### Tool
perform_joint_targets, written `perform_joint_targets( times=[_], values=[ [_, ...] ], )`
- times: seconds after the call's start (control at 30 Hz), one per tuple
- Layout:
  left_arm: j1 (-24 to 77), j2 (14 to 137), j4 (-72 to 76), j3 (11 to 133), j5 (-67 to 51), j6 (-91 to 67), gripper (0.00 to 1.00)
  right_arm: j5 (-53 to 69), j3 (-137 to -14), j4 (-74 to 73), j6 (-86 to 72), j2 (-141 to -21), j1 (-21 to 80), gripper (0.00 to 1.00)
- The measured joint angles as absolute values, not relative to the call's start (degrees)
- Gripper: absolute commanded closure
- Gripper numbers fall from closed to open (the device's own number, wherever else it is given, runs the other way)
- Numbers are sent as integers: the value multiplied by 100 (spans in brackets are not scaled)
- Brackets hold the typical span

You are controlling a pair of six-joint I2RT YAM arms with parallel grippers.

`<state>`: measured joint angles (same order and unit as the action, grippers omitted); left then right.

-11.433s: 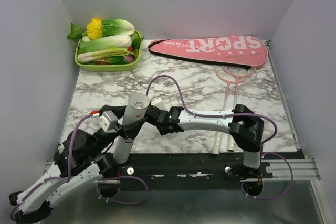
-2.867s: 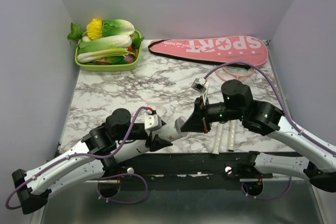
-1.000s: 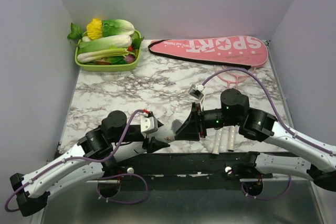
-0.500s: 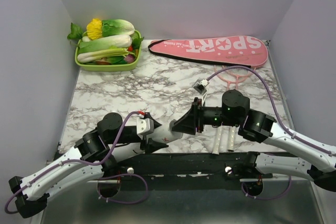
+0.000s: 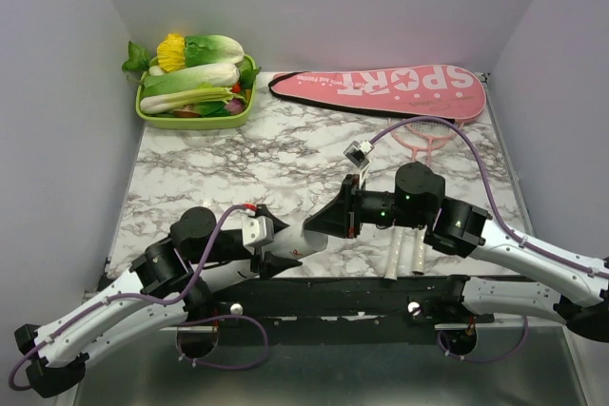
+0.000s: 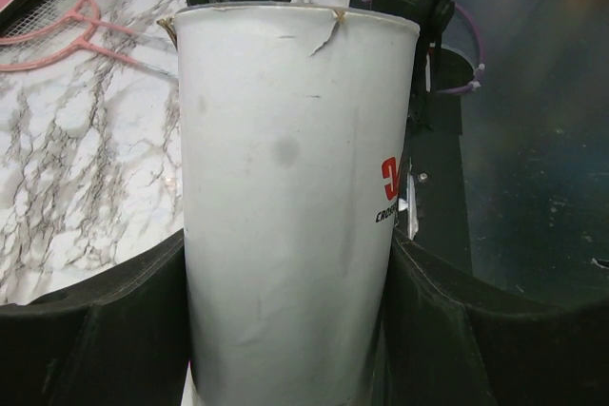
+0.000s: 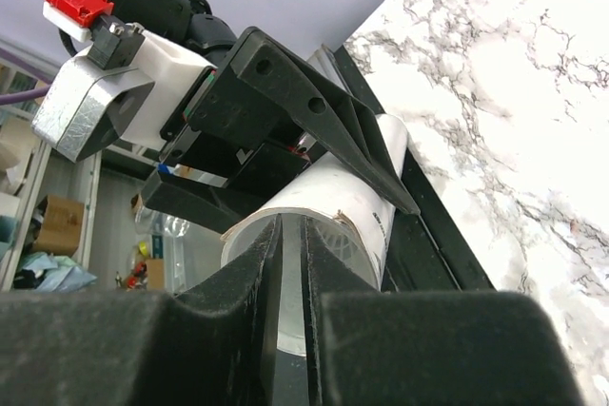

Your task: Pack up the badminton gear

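The long white tube (image 5: 297, 240) lies almost level near the table's front edge, and my left gripper (image 5: 278, 242) is shut round its body (image 6: 295, 216). My right gripper (image 5: 317, 226) points left, its tips (image 7: 292, 225) at the tube's open mouth (image 7: 366, 221). Its fingers are nearly together with only a thin slit and nothing between them. A white shuttlecock (image 7: 339, 241) shows inside the tube. The pink "SPORT" cover (image 5: 381, 87) lies at the back right. Two thin pink rackets (image 5: 425, 132) lie in front of it, and their white handles (image 5: 404, 252) reach the front edge.
A green tray of leafy vegetables (image 5: 195, 92) stands at the back left corner. Grey walls close in the table on three sides. A black rail (image 5: 381, 292) runs along the front edge under both arms.
My right gripper has moved left to the tube's mouth and its fingers have narrowed. My left arm has drawn back slightly to the left with the tube.
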<state>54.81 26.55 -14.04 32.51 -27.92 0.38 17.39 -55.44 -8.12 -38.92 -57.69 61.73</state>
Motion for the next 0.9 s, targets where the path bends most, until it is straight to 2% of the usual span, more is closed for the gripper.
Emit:
perform_joint_targets(
  times=[0.27, 0.43, 0.63, 0.73, 0.9],
  values=[
    [5483, 2849, -1817, 3369, -2567, 250, 100, 1157, -5509, -1188, -3896, -5671, 6261, 67],
    [5487, 3476, -2517, 4283, -2329, 384, 100, 550, -5778, -2036, -3852, -5376, 6287, 65],
    [5489, 3830, -2958, 5419, -1992, 497, 100, -246, -6027, -2893, -3760, -4486, 6337, 64],
    [5498, 4101, -3177, 6053, -1638, 611, 100, -642, -6047, -3291, -3754, -4182, 6337, 64],
    [5513, 5256, -3645, 6954, -569, 1017, 100, -913, -6055, -3662, -3747, -4134, 6337, 64]
  ],
)
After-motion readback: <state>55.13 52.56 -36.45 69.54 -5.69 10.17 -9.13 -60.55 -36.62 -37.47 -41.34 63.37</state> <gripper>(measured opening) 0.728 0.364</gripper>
